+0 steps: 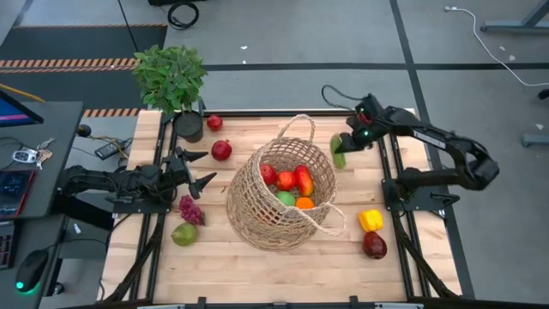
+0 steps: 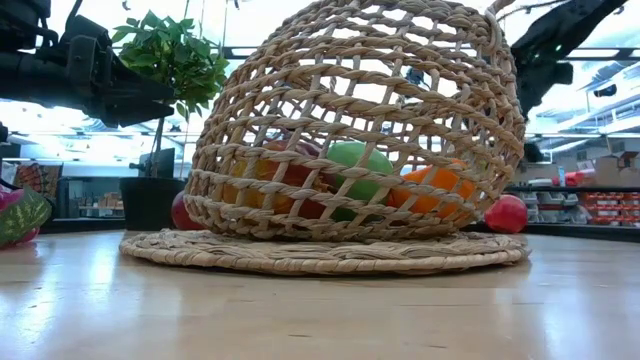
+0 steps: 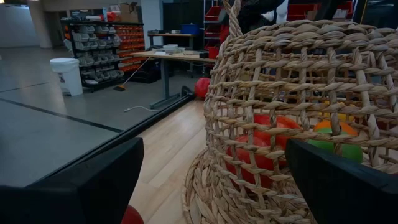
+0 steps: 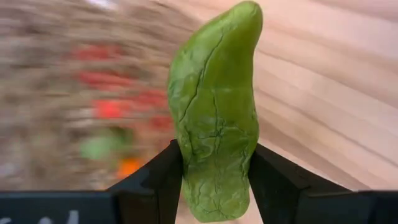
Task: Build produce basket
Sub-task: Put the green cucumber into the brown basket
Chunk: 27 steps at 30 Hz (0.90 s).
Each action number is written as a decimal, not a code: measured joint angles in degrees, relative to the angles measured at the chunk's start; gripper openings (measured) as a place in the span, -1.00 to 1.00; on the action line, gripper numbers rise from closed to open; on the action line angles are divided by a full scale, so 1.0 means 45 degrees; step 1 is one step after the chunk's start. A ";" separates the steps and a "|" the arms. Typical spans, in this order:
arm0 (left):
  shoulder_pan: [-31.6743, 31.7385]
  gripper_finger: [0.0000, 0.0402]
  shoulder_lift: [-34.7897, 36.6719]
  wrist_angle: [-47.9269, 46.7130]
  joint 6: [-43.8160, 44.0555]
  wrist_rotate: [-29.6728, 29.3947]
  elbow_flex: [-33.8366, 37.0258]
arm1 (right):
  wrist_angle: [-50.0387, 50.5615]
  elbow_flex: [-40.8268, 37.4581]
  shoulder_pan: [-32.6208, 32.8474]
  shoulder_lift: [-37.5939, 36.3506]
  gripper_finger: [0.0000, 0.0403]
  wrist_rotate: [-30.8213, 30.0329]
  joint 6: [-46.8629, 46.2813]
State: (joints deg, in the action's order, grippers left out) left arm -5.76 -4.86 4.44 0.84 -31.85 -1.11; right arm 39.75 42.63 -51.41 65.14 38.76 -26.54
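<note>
Beside the basket [image 1: 283,194], on its right-arm side, the right gripper [image 1: 341,148] pinches a long green veggie [image 4: 216,118] tight between its fingers; I think it should lift it high over the rim, go slow, and let go only when right above the hole. Inside the basket I count about five pieces. Farther out on the table lie six more, two on the right-arm side and four on the left-arm side, where the left gripper [image 1: 199,168] waits wide open, holding nothing.
</note>
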 joint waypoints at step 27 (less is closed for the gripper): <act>0.0004 0.98 0.0000 -0.0003 -0.0003 0.0003 -0.0004 | -1.5926 0.0015 0.3134 -0.3715 -0.15 0.2064 -0.6439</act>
State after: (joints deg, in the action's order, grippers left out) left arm -5.74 -4.86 4.43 0.82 -31.83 -1.13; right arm -31.92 42.70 -37.31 48.43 48.04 -55.52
